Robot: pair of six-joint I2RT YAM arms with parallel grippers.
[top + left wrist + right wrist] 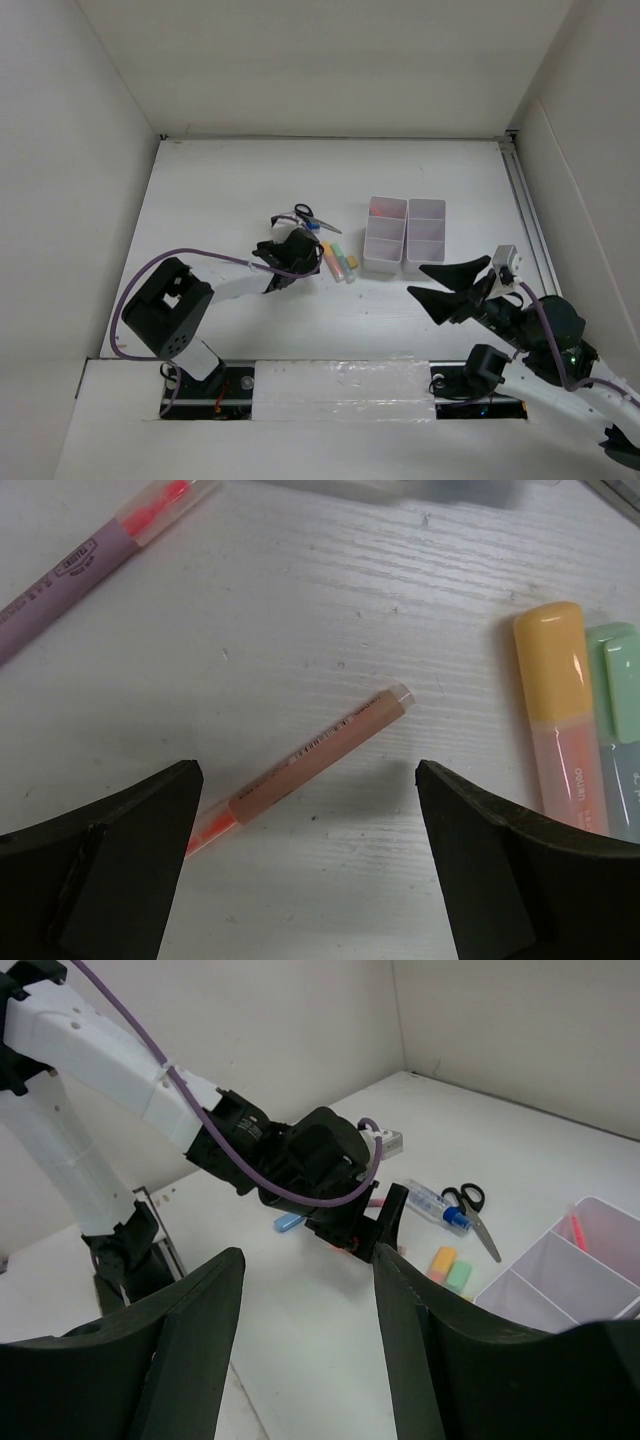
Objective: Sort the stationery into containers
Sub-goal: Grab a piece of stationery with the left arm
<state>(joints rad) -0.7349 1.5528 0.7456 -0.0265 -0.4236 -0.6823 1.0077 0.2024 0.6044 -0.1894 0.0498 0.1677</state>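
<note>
The left gripper (308,775) hangs spread wide and empty just above the surface (400,580). A thin orange pen (330,742) lies flat between its fingers, slanted across the gap, not square to it.

That slant is the main hazard. If the jaws close as they stand, one finger would probably meet the pen's lower end first and swing or roll it away instead of pinching it. The pen is also slim and lies low, so a grip taken too high could miss it, and one taken too low could scrape the fingertips on the surface.

Just outside the finger on the right of the wrist view lie an orange highlighter (560,710) and a green highlighter (620,680); a careless descent might nudge them. Farther off on the opposite side lies a purple-barrelled pen (70,565).

Beyond the highlighters stands the organiser (405,235), well apart from the pen, so a weak hold risks a drop during the carry.

The right gripper (300,1260) is wide and empty, off to the side.

The surface is white, faintly grained and scuffed. Plain white walls (330,60) enclose it.
</note>
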